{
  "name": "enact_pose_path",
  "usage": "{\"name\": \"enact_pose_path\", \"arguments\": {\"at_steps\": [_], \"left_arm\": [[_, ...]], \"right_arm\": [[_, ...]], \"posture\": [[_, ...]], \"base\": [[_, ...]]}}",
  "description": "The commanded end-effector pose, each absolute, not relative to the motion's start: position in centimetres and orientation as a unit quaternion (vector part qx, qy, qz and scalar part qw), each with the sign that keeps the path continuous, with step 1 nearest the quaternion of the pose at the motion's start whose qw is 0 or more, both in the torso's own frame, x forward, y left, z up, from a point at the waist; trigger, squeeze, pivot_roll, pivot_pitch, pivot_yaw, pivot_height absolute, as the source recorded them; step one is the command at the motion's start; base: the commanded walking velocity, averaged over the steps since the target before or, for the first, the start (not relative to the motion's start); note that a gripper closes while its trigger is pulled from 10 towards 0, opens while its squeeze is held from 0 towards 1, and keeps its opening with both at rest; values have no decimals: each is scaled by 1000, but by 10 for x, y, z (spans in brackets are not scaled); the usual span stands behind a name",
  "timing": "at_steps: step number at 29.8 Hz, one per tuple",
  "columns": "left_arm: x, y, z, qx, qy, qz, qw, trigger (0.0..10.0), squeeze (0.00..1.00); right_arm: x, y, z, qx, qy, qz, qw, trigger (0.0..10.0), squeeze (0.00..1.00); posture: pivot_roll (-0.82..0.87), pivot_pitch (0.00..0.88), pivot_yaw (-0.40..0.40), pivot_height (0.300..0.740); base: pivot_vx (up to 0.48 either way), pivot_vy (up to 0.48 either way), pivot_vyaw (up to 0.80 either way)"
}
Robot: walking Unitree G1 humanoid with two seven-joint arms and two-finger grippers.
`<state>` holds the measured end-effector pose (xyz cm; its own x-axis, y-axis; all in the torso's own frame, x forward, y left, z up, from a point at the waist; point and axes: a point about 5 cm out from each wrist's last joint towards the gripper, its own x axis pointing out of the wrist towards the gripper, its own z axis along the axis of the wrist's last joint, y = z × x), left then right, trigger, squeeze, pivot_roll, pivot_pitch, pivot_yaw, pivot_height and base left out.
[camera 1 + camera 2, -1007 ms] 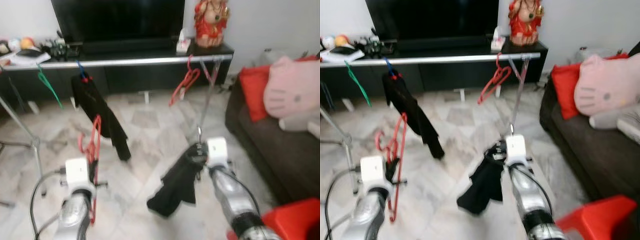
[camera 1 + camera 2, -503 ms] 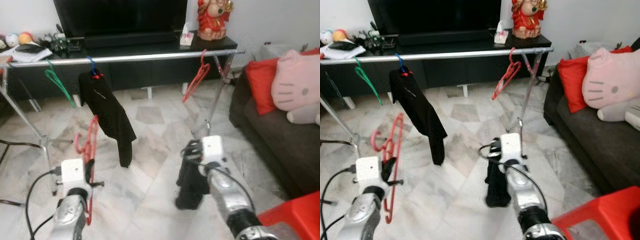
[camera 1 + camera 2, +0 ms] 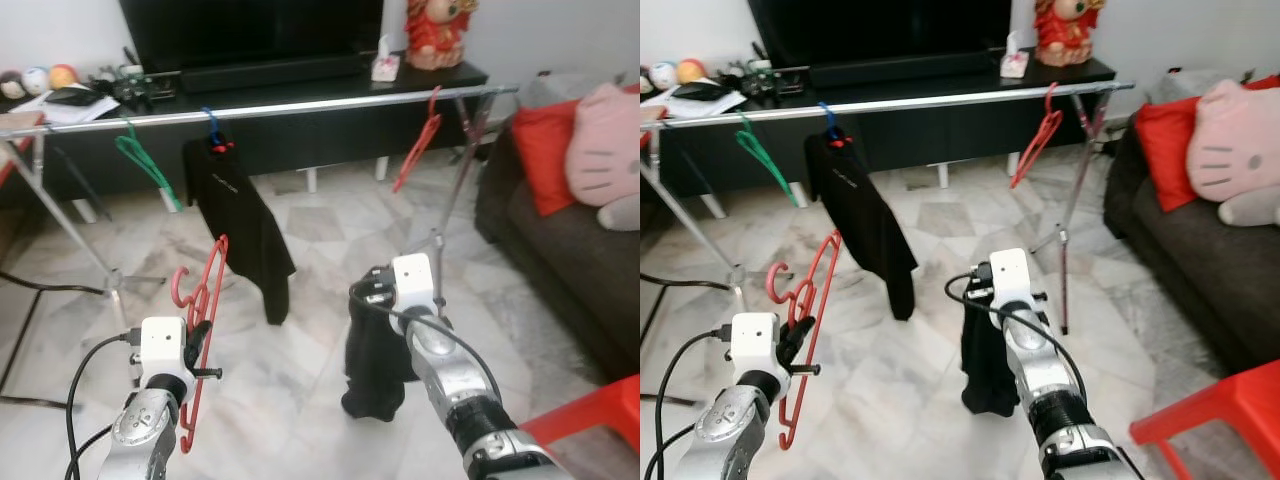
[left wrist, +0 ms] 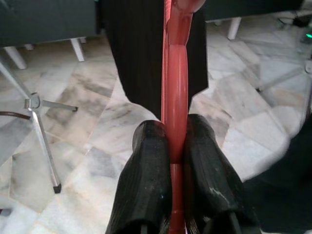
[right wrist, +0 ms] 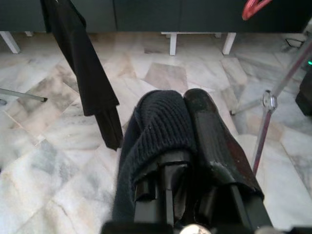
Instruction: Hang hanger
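Note:
A red hanger (image 3: pixel 207 298) stands upright in my left gripper (image 4: pixel 173 130), whose fingers are shut on its shoulder, just below the hook. My right gripper (image 5: pixel 184 100) is shut on a black garment (image 3: pixel 374 362) that hangs down limp toward the floor. Ahead runs a silver clothes rail (image 3: pixel 300 104). On it hang a green hanger (image 3: pixel 145 166), a black garment on a blue hanger (image 3: pixel 241 222) and another red hanger (image 3: pixel 418 140). Both grippers are well short of the rail and below it.
The rail's legs (image 3: pixel 88 255) spread over the marble floor at left and right. A dark sofa (image 3: pixel 560 240) with a red cushion and a pink plush (image 3: pixel 605 145) is on the right. A red stool (image 3: pixel 598 412) sits near right. A TV cabinet (image 3: pixel 300 75) lies behind.
The whole view has shifted, so the camera moved. The black garment in my right gripper has swung from slanting out left to hanging straight down. The red hanger stays gripped.

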<state>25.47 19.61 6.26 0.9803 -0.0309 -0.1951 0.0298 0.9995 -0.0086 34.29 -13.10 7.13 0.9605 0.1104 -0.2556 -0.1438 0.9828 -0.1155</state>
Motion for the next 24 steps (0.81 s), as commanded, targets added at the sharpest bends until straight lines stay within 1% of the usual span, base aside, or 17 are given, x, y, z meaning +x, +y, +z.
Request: {"name": "enact_pose_path", "arguments": {"at_steps": [1, 3, 6, 8, 9, 11, 12, 13, 15, 16, 17, 18, 19, 21, 24], "left_arm": [[254, 195, 65, 1, 101, -32, 994, 10000, 0], [254, 194, 65, 7, 109, -62, 992, 10000, 0], [254, 193, 64, 8, 116, -74, 991, 10000, 0], [252, 188, 63, 22, 143, -150, 978, 10000, 0], [251, 186, 63, 26, 154, -175, 972, 10000, 0], [248, 184, 62, 43, 175, -217, 959, 10000, 0], [248, 184, 62, 43, 175, -217, 959, 10000, 0], [245, 183, 60, 57, 194, -253, 946, 10000, 0], [243, 182, 57, 67, 212, -279, 934, 10000, 0], [240, 182, 55, 80, 227, -310, 920, 10000, 0], [240, 182, 55, 80, 227, -310, 920, 10000, 0], [239, 182, 55, 85, 232, -322, 914, 10000, 0], [237, 183, 56, 91, 246, -345, 901, 10000, 0], [237, 185, 59, 95, 257, -366, 889, 10000, 0], [236, 187, 65, 91, 262, -391, 878, 10000, 0]], "right_arm": [[347, -130, 78, -62, 118, 60, 989, 10000, 0], [349, -126, 79, -62, 122, 61, 989, 10000, 0], [350, -125, 80, -61, 123, 60, 989, 10000, 0], [357, -124, 84, -67, 134, 50, 988, 10000, 0], [359, -123, 86, -70, 138, 46, 987, 10000, 0], [361, -123, 87, -72, 144, 39, 986, 10000, 0], [361, -123, 87, -72, 144, 39, 986, 10000, 0], [362, -123, 88, -73, 149, 38, 985, 10000, 0], [363, -122, 88, -75, 152, 38, 985, 10000, 0], [364, -123, 88, -78, 154, 35, 984, 10000, 0], [364, -123, 88, -78, 154, 35, 984, 10000, 0], [364, -123, 88, -80, 155, 33, 984, 10000, 0], [366, -123, 88, -86, 162, 29, 983, 10000, 0], [366, -123, 87, -93, 170, 25, 981, 10000, 0], [366, -123, 85, -92, 175, 23, 980, 10000, 0]], "posture": [[-87, 0, 50, 740], [-86, 0, 52, 740], [-86, 0, 52, 740], [-83, 0, 56, 740], [-83, 0, 56, 740], [-81, 0, 57, 740], [-81, 0, 57, 740], [-81, 0, 57, 740], [-83, 0, 58, 740], [-82, 0, 59, 740], [-82, 0, 59, 740], [-82, 0, 60, 740], [-83, 0, 61, 740], [-83, 0, 61, 740], [-80, 0, 61, 740]], "base": [[0, 0, 0], [0, 0, 0], [0, 0, 0], [0, 0, 0], [0, 0, 0], [0, 0, 0], [0, 0, 0], [0, 0, 0], [0, 0, 0], [0, 0, 0], [0, 0, 0], [0, 0, 0], [0, 0, 0], [0, 0, 0], [0, 0, 0]]}}
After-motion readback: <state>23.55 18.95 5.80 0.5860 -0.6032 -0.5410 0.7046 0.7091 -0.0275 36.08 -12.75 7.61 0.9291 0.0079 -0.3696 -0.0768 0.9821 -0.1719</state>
